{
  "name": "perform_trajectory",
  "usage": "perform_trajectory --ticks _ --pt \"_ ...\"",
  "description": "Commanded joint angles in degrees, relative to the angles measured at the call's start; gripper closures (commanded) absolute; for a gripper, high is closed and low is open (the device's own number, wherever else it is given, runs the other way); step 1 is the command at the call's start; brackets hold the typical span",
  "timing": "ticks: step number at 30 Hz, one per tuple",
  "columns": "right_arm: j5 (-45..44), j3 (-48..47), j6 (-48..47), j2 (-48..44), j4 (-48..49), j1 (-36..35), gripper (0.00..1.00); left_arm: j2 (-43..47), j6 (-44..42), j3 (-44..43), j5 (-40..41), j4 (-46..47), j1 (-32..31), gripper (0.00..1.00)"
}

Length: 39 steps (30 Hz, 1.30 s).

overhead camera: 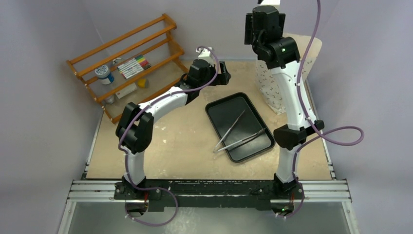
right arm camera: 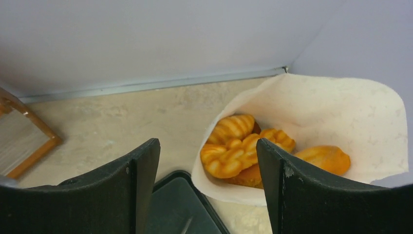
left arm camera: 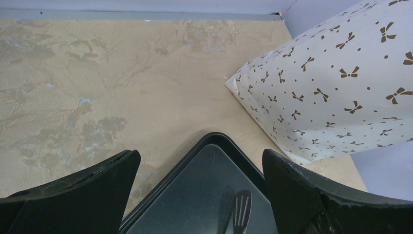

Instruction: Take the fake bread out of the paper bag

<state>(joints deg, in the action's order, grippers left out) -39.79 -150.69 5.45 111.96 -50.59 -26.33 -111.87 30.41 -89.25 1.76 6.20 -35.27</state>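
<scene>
Nothing out yet: bread (right arm camera: pixel 234 146) lies inside the upright bag (overhead camera: pixel 271 90), far right. Right gripper (right arm camera: pixel 208 146) hovers above the bag mouth, fingers spread, empty. Left gripper (left arm camera: pixel 200 153) also spread, empty, over the far corner of the tray (overhead camera: pixel 212 108), which holds only tongs (overhead camera: pixel 239 132). All picking is left.

We see a beige table (overhead camera: pixel 180 141): wooden rack (overhead camera: pixel 129 63) far-left corner, black tray (overhead camera: pixel 253 117) centre-right, paper bag (overhead camera: pixel 267 87) far-right corner.
</scene>
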Motion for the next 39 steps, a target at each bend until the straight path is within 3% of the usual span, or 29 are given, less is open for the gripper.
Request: perform_trajectory --ticks 1,12,17,19,25,26,39 --pt "0.77 1.26 4.50 0.08 -4.64 2.31 0.25 -0.13 -0.92 -2.54 -0.18 1.72 -0.15 0.00" --pt "6.73 1.28 7.08 5.35 -6.87 6.65 0.26 -0.82 -0.58 -2.14 -0.68 2.16 -0.28 0.00" --pt "9.36 0.70 6.95 8.06 -6.49 8.33 0.33 -2.38 -3.16 -2.28 1.29 0.01 -0.77 0.00" --pt "10.08 0.51 6.68 8.50 -6.22 8.64 0.41 -3.86 -4.45 -3.04 3.50 -2.33 -0.77 0.00" --pt "11.57 0.49 5.63 8.58 -5.27 9.10 0.97 -10.59 -6.07 -5.62 10.84 -9.30 -0.56 0.00" --pt "11.53 0.24 5.54 8.48 -5.07 9.14 1.00 -11.63 -6.27 -6.03 11.01 -9.94 -0.44 0.00" --pt "9.95 -0.72 1.67 6.41 2.52 9.10 1.00 -17.18 -7.12 -6.12 7.35 -9.98 0.81 0.05"
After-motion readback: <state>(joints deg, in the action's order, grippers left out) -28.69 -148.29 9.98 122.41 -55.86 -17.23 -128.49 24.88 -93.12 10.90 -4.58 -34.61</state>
